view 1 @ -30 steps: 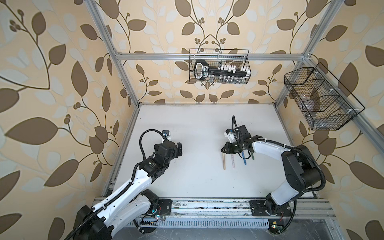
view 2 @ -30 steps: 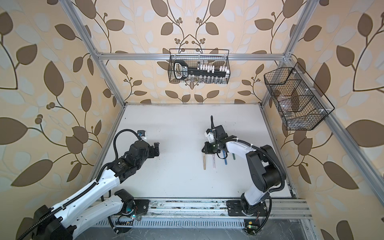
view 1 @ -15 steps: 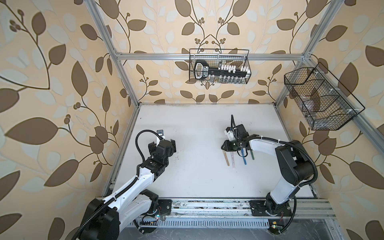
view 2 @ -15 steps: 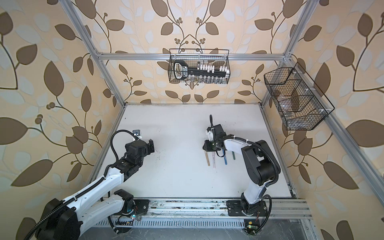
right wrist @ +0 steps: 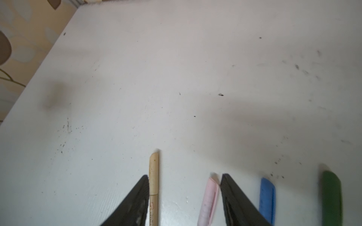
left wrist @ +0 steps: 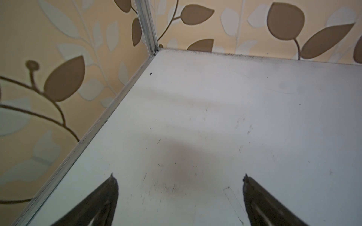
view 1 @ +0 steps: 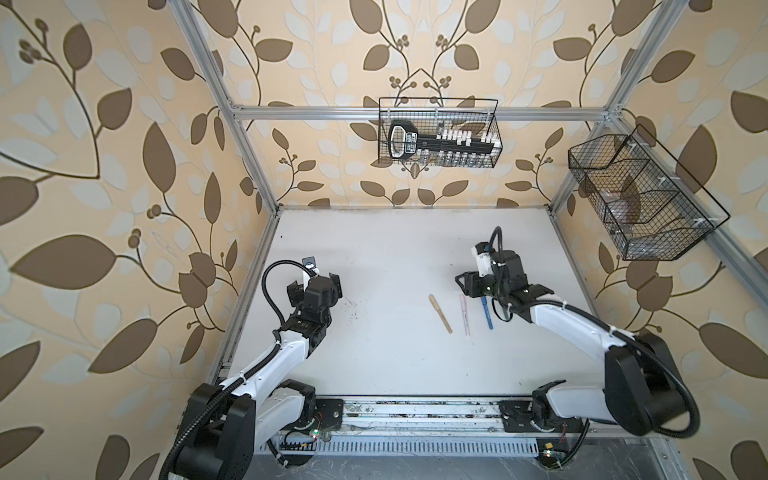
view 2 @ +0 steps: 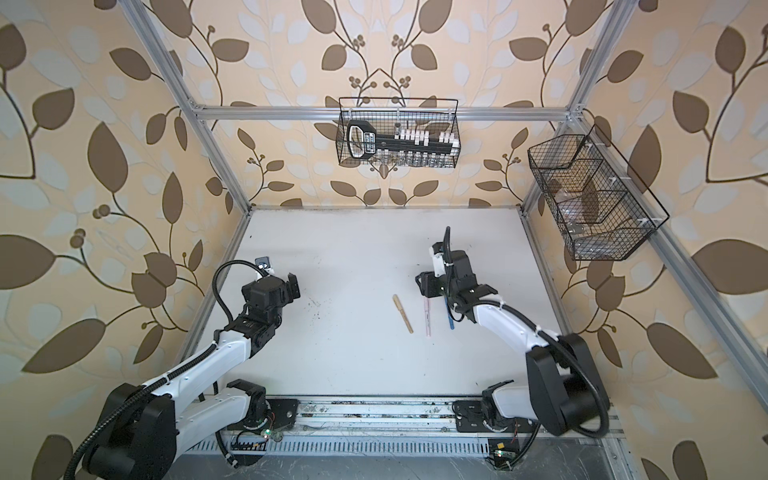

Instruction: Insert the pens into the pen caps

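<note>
Rails (left wrist: 115,97) of aluminium bound the white counter (view 1: 374,249) on its left and right sides, and a slotted track (view 1: 415,419) carrying both arm bases closes the near side. Open counter runs across the whole far half and through the wide middle between the arms. A wire basket (view 1: 438,139) hangs on the far wall and a second basket (view 1: 640,199) on the right wall, both above the counter. The left claw (left wrist: 179,174) sits near the left rail with its jaws spread wide and nothing between them; only scuffed counter shows in the gap in the left wrist view. Right of centre, the tan pen (view 1: 440,313), pink pen (view 1: 465,316) and blue pen (view 1: 487,313) lie flat side by side, apart from one another, running roughly near to far, the tan one slanted, all clear of every edge. The green pen (right wrist: 331,197) shows only in the right wrist view, beyond the blue one; in both top views I cannot make it out under the right arm. The right claw (right wrist: 185,175) hangs over the far ends of the pens with its jaws parted and gripping nothing. In the right wrist view the tan pen lies just beside the inner face of one finger (right wrist: 133,205) and the pink pen just beside the other finger (right wrist: 239,205); whether either finger touches a pen I cannot tell.
</note>
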Controlling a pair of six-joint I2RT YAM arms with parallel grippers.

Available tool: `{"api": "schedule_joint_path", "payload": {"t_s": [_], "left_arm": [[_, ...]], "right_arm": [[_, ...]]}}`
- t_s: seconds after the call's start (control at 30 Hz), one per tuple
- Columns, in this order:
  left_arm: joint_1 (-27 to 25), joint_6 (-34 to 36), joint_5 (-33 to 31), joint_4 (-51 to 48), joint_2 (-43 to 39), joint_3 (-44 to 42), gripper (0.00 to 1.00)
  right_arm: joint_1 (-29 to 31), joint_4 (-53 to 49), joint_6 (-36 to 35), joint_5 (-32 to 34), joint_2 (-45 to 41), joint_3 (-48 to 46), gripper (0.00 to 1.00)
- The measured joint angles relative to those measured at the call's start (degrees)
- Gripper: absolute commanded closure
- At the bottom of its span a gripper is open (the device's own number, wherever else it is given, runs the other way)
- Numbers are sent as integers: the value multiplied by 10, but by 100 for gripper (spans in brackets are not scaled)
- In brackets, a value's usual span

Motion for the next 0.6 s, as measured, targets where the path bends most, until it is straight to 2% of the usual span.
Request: {"api": "schedule_joint_path", "payload": {"t_s": [0.13, 0.23, 0.3, 0.4, 0.47, 0.6], "left_arm": [[25, 3, 17, 68, 10, -49, 1], [41, 8, 31, 99, 46, -50, 1], [51, 13, 43, 119, 76, -47, 1], [66, 15, 64, 142, 116, -46, 1], [71, 16, 77, 143, 122, -46, 1], [78, 18, 94, 170, 119, -47, 1]], "right_arm": [[-26, 72, -23, 126, -122, -117, 13], [-61, 126, -37, 196, -156, -168, 12], [-83, 181, -43, 223, -148, -197, 12], [-109, 255, -52, 243, -86, -226, 11], [-111, 285, -69, 245, -44, -226, 9], [-112, 412, -101, 237, 9, -246, 9]]}}
